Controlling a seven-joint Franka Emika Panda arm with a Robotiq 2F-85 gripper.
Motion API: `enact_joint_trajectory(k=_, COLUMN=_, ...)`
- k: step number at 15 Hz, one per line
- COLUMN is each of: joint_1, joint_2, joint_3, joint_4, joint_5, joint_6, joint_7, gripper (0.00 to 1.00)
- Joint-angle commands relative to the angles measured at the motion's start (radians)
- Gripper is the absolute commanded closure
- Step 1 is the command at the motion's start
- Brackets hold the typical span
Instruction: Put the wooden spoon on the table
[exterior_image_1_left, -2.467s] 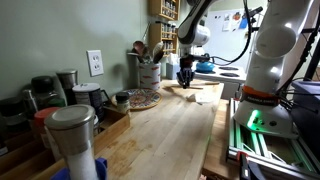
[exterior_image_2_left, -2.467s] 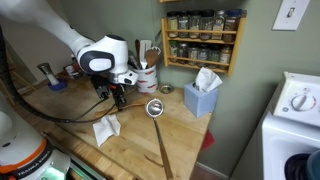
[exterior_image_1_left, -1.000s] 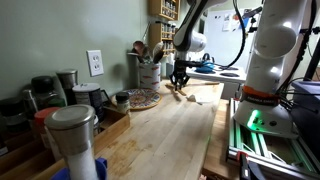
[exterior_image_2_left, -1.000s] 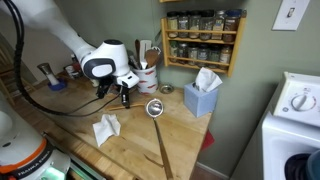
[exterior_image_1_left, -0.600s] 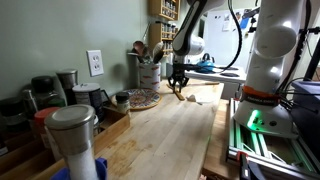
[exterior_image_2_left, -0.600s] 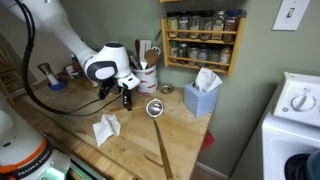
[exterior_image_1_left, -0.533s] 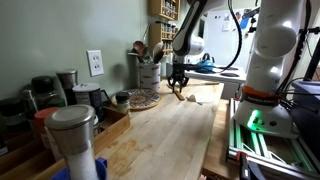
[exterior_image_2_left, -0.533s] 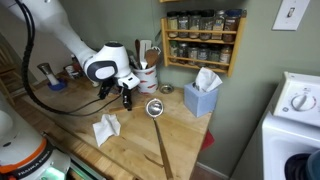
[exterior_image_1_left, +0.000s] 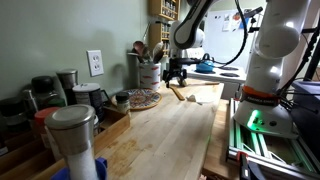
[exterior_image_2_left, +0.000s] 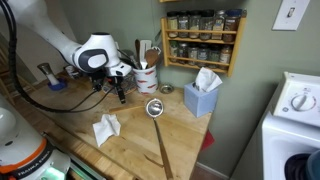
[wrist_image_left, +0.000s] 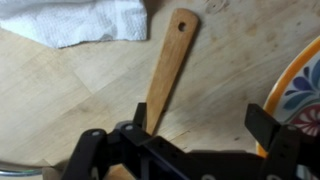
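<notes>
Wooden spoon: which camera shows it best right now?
The wrist view: the wooden spoon lies flat on the table, mid-frame, handle and hanging hole sharp, between the open gripper fingers. In an exterior view the spoon is only a pale sliver below the gripper; the other shows it on the table in front of the gripper.

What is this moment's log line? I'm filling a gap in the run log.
wooden spoon: flat on table | gripper: open, empty, above it | nearby: paper towel, patterned plate

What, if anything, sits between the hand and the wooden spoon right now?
Nothing visible. The wooden spoon lies bare on the table under the open hand; the paper towel and patterned plate sit off to its sides.
</notes>
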Motion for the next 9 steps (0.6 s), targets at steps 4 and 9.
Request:
enact_joint_trajectory(k=4, joint_1=0.078, joint_2=-0.222, joint_3=0.108, joint_4=-0.008, joint_5=-0.031, joint_6=-0.213, joint_7=-0.148, gripper=0.0)
enact_joint_trajectory(k=9, joint_1=0.133, joint_2=-0.355, joint_3=0.144, joint_4=-0.012, joint_5=-0.017, joint_6=-0.377, joint_7=-0.245, gripper=0.0)
